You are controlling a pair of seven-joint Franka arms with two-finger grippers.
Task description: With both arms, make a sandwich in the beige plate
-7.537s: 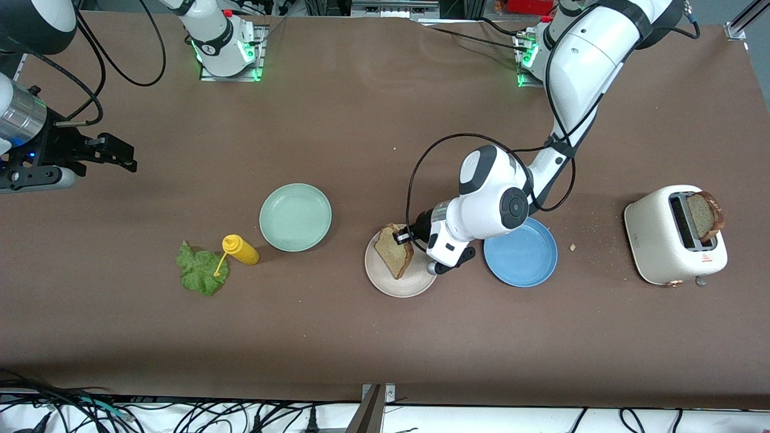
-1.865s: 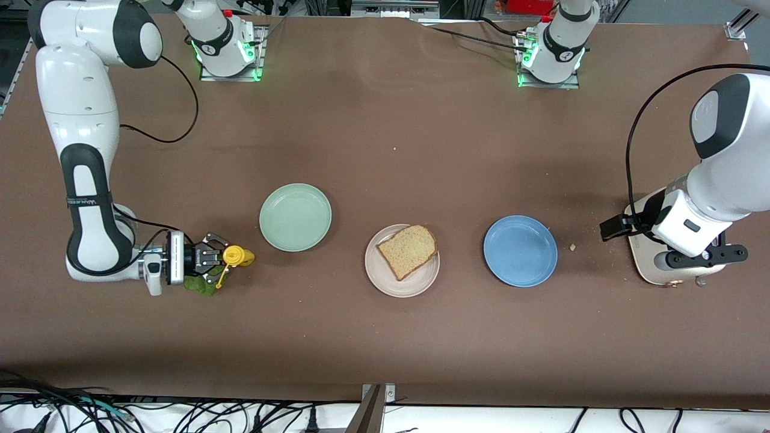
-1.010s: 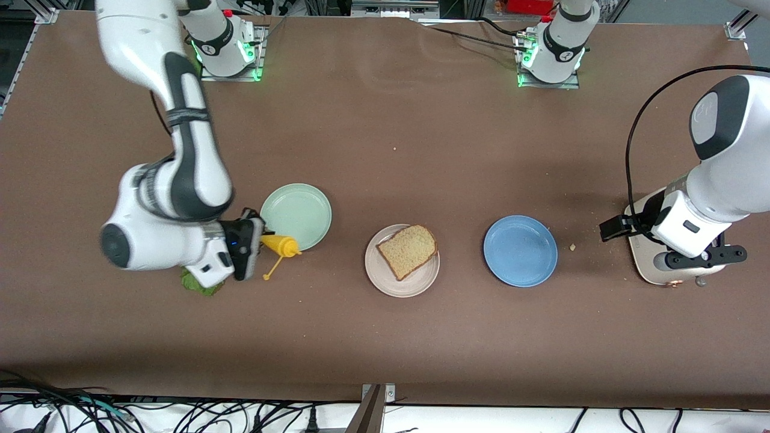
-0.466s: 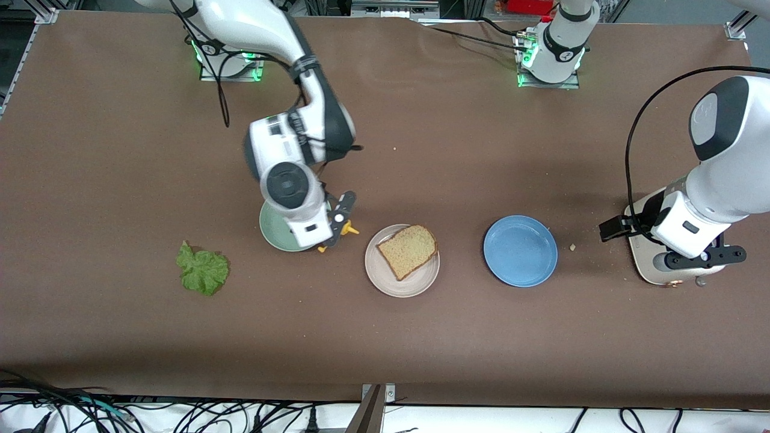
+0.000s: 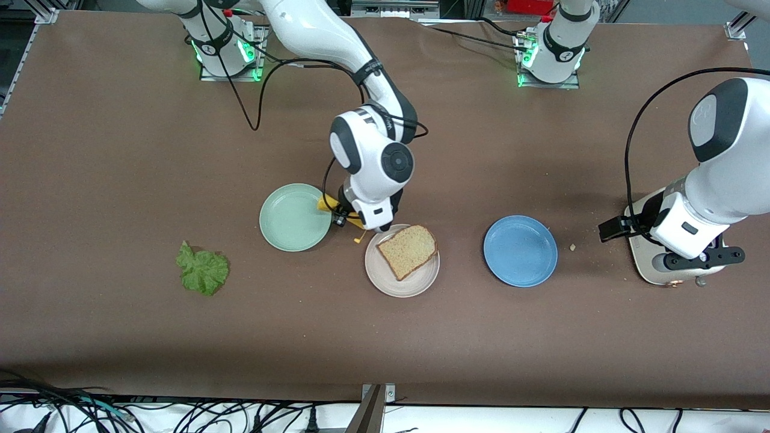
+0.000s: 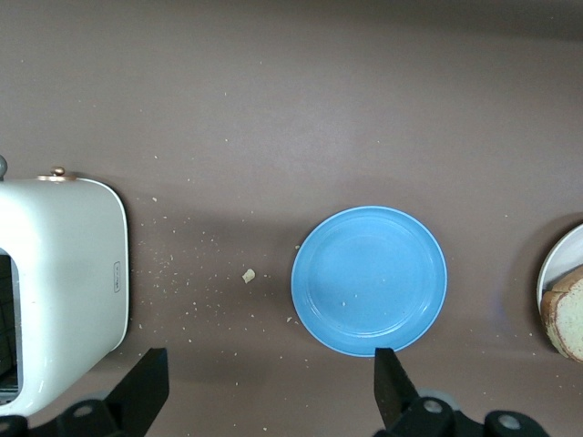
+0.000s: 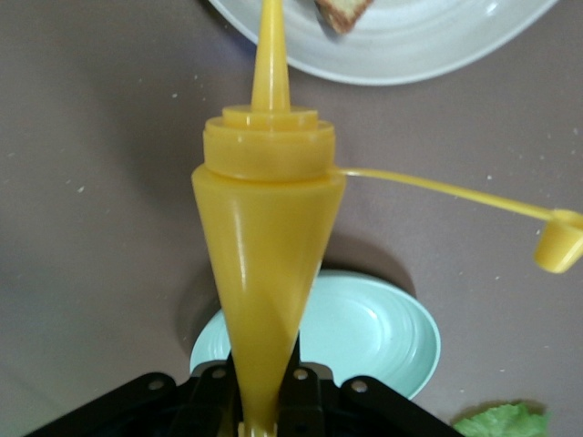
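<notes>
Your right gripper (image 5: 354,220) has its jaws pinched tight on the yellow squeeze bottle (image 7: 266,237), held up in the air over the gap between the mint-green plate (image 5: 295,217) and the beige plate (image 5: 401,282); in the right wrist view the bottle's nozzle points toward the beige plate's rim, and its cap (image 7: 559,240) dangles off to one side on a thin strap. Your left gripper (image 6: 264,401) has its jaws spread wide with nothing between them, and it hangs over the toaster (image 5: 651,264) at the left arm's end of the bench, where that arm waits. On the beige plate you have a single bread slice (image 5: 407,251) lying flat, its crust edge toward the blue plate; that one slice is all there is of the sandwich at this point. The beige plate sits between the mint-green plate and the blue plate (image 5: 520,251), slightly nearer the front camera than either. The lettuce leaf (image 5: 202,268) lies on the bare bench toward the right arm's end, well apart from the beige plate and past the mint-green one. Your left wrist view shows the blue plate holding only a few crumbs, with more crumbs (image 6: 248,275) scattered on the bench between it and the white toaster.
</notes>
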